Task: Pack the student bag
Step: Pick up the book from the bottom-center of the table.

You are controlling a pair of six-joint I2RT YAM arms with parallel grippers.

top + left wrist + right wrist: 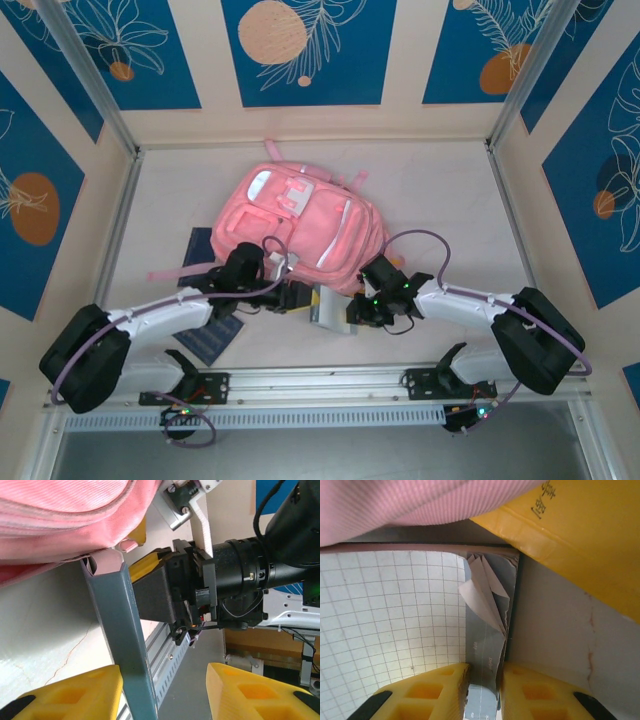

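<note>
From above, find the student bag (300, 225) lying flat at mid-surface (450, 200), with a grey notebook (328, 303) at its near edge between the left end effector (290, 295) and the right end effector (352, 310). At the left wrist, see yellow fingers (70, 692) standing open, astride the notebook's edge without clamping it. At the right wrist, see fingers (430, 687) partly open astride the notebook's edge, bent pages fanning under the bag's pink lip, a yellow envelope (580, 545) alongside. Beware pushing further in: could crumple those pages against the lip, or twist the notebook out from between the fingers.
</note>
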